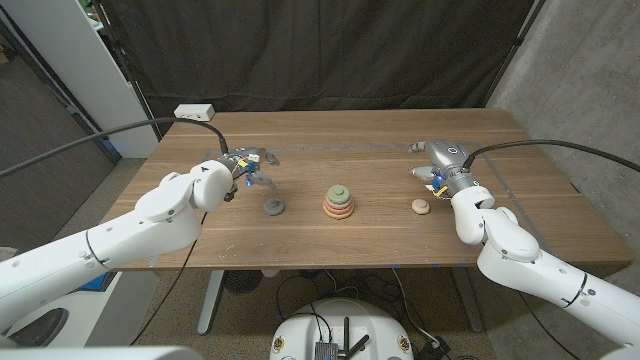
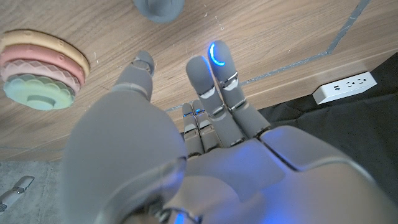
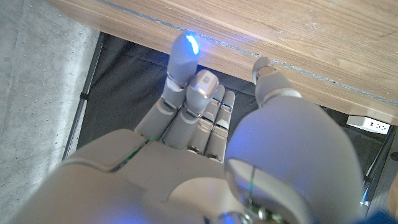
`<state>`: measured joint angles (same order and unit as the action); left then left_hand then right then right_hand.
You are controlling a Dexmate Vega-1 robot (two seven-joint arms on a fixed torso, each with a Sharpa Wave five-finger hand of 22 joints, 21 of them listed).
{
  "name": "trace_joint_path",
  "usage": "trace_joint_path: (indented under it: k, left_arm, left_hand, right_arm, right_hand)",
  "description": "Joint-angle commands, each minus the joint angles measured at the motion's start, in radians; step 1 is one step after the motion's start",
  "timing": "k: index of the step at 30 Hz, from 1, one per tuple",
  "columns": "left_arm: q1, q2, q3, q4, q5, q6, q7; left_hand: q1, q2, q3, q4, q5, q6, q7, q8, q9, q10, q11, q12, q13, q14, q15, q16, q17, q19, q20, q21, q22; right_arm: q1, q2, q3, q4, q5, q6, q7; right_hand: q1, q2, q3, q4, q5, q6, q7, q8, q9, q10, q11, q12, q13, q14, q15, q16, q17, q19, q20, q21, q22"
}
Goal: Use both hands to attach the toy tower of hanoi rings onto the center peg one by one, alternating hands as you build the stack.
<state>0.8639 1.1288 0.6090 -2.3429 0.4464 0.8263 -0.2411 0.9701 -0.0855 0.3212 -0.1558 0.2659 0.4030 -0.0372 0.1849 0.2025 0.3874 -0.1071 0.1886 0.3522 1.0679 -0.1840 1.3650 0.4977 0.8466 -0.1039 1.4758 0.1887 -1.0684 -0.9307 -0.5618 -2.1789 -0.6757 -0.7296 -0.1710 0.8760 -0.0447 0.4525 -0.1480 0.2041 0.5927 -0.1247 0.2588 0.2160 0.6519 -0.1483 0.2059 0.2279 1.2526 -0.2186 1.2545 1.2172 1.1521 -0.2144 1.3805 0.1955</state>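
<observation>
My wooden table (image 1: 380, 140) spreads in front of me, with a dark curtain (image 1: 320, 50) hung behind its far edge and a white power strip (image 1: 195, 112) lying at the far left corner.

My left arm (image 1: 120, 235) comes in from the near left and my right arm (image 1: 530, 250) from the near right. My left hand (image 1: 243, 167) sits over the table left of centre; it carries nothing, and in the left wrist view its fingers (image 2: 211, 81) reach out straight and close together over the wood. My right hand (image 1: 440, 163) is over the right part of the table, also carrying nothing, fingers (image 3: 186, 68) extended and the thumb apart from them in the right wrist view.

The stack of rings (image 1: 340, 201) stands on its peg at the middle of the table, between my two hands and well apart from both; pink and orange rings lie below, a green one on top.

A grey ring (image 1: 273, 207) lies on the table just nearer to me than my left hand and a little to its right, not touching it, left of the stack.

A small beige ring (image 1: 421, 206) lies near my right hand, on its near left side, apart from the fingers, right of the stack.
</observation>
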Motion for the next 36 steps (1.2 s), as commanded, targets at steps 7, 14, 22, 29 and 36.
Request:
trace_joint_path:
  k: [7, 14, 22, 29, 36]
  left_arm:
    - [-0.044, 0.012, 0.051, -0.013, -0.007, 0.067, -0.094]
    - [-0.061, 0.015, 0.080, -0.024, 0.008, 0.099, -0.117]
    - [-0.083, 0.015, 0.115, -0.019, 0.026, 0.125, -0.146]
    - [-0.102, 0.009, 0.146, -0.013, 0.052, 0.141, -0.169]
    - [-0.106, -0.011, 0.164, -0.008, 0.076, 0.168, -0.166]
  left_hand:
    - [0.020, 0.006, 0.001, -0.007, -0.002, -0.020, 0.017, -0.002, 0.000, -0.024, 0.015, 0.002, -0.001, -0.001, -0.036, 0.014, 0.001, 0.027, -0.111, 0.008, 0.001]
    - [0.035, 0.015, 0.006, -0.009, -0.003, -0.031, 0.035, 0.000, 0.000, -0.029, 0.037, 0.005, -0.004, 0.000, -0.037, 0.021, 0.000, 0.047, -0.113, 0.000, -0.004]
    - [0.044, 0.013, 0.005, -0.010, -0.005, -0.031, 0.041, 0.004, -0.001, -0.027, 0.042, 0.010, -0.007, 0.001, -0.037, 0.026, -0.001, 0.059, -0.113, -0.004, -0.006]
    - [0.049, 0.011, 0.003, -0.010, -0.006, -0.035, 0.048, 0.005, -0.001, -0.028, 0.050, 0.011, -0.009, 0.000, -0.037, 0.027, -0.004, 0.065, -0.112, -0.008, -0.007]
    - [0.051, 0.008, 0.001, -0.008, -0.009, -0.045, 0.054, 0.003, -0.002, -0.037, 0.051, 0.011, -0.011, -0.002, -0.037, 0.029, -0.008, 0.070, -0.112, -0.017, -0.009]
  right_arm:
    - [0.008, -0.009, -0.017, -0.013, -0.002, -0.019, 0.015]
    - [0.006, -0.009, -0.022, -0.020, -0.006, -0.029, 0.018]
    - [0.008, -0.009, -0.029, -0.026, -0.012, -0.040, 0.025]
    - [0.012, -0.005, -0.031, -0.025, -0.013, -0.042, 0.023]
    - [0.015, -0.002, -0.034, -0.019, -0.009, -0.042, 0.023]
  right_hand:
    - [-0.009, -0.004, 0.009, 0.001, 0.004, 0.015, -0.003, 0.005, 0.004, 0.010, -0.003, 0.000, 0.003, 0.001, 0.000, 0.009, 0.004, 0.006, -0.004, 0.004, -0.001]
    - [-0.012, -0.004, 0.009, 0.000, 0.004, 0.017, -0.004, 0.005, 0.004, 0.011, -0.003, -0.001, 0.003, -0.005, 0.000, 0.005, 0.000, 0.005, -0.004, 0.003, -0.001]
    - [-0.014, -0.004, 0.010, 0.000, 0.004, 0.017, -0.002, 0.003, 0.004, 0.014, -0.004, -0.001, 0.003, -0.004, 0.000, 0.007, 0.002, 0.006, -0.004, 0.004, -0.001]
    - [-0.014, -0.003, 0.012, -0.001, 0.004, 0.016, -0.001, 0.002, 0.004, 0.013, -0.003, -0.002, 0.004, -0.002, 0.000, 0.011, 0.004, 0.007, -0.005, 0.004, 0.000]
    - [-0.015, -0.002, 0.014, -0.002, 0.004, 0.018, -0.001, 0.002, 0.004, 0.016, -0.002, -0.002, 0.004, -0.005, 0.000, 0.010, 0.001, 0.007, -0.005, 0.004, 0.000]
